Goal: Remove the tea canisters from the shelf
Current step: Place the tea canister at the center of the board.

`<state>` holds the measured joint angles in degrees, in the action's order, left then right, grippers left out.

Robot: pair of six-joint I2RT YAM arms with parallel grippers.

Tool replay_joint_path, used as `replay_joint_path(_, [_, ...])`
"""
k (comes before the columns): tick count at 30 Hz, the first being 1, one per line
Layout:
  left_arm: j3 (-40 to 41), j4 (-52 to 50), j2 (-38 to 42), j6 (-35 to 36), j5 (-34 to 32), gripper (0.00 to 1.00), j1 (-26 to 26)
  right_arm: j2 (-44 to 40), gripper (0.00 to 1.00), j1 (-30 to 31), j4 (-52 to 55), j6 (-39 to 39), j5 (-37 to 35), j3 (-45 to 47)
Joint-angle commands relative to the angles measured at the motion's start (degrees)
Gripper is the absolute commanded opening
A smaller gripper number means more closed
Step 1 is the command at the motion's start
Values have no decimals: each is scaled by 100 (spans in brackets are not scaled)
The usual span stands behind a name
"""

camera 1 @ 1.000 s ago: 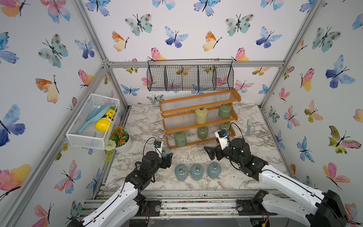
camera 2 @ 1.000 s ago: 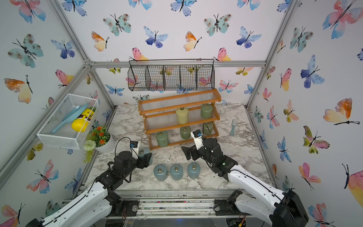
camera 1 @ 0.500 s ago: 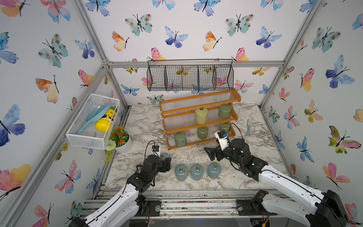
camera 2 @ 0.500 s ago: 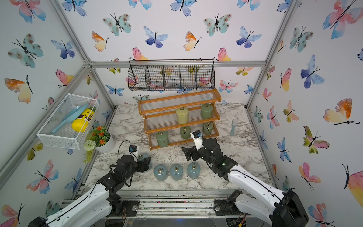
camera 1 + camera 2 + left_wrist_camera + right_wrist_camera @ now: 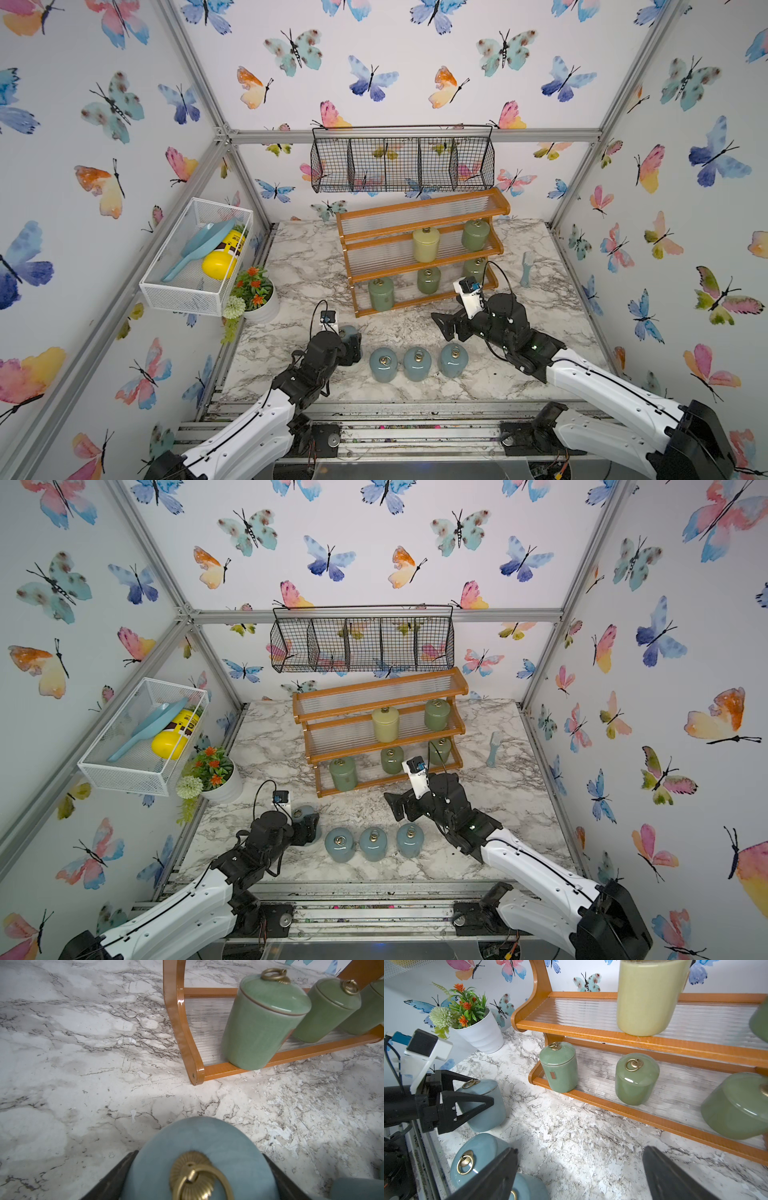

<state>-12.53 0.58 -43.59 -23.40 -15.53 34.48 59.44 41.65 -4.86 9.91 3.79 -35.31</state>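
Marble-look counter (image 5: 299, 266), butterfly walls (image 5: 415, 62). Left claw (image 5: 352, 341) clamped on glossy blue-grey ceramic canister (image 5: 197, 1147). Right claw (image 5: 444, 328) gaping, empty; sage green lidded canisters (image 5: 559, 1068) ahead on orange wooden shelf (image 5: 591, 1031). Glaze looks slick, chippy: grab body, not ring pull (image 5: 632, 1065).

Black wire basket (image 5: 402, 166) on back wall; white mesh basket (image 5: 183, 297) with yellow bottle (image 5: 220, 259); potted flowers (image 5: 253, 286)

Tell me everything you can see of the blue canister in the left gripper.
The blue-grey canister is a glossy, ceramic-looking cylinder with a domed lid and brass ring pull. It stands upright off the shelf, beside three matching canisters, the left gripper closed on its sides. Whether it rests on the marble table is unclear.
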Motion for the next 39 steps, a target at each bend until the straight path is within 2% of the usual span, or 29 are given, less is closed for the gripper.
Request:
replay_joint_path(1, [-130, 153, -155, -82, -221, 84, 84, 41, 100, -25, 3, -40, 78, 42])
replay_joint_path(13, [-273, -124, -146, -161, -674, 91, 491, 14, 100, -24, 37, -57, 59, 50])
replay_joint_path(23, [-349, -430, -100, -376, -934, 92, 709, -16, 100, -25, 20, -46, 58, 103])
replay_joint_path(30, [-535, -764, -129, -496, -967, 83, 718, -38, 100, -24, 20, -48, 64, 130])
replay_joint_path(39, [-1192, -1747, -629, -1066, -855, 80, 727, -38, 100, -31, -2, -58, 143, 151])
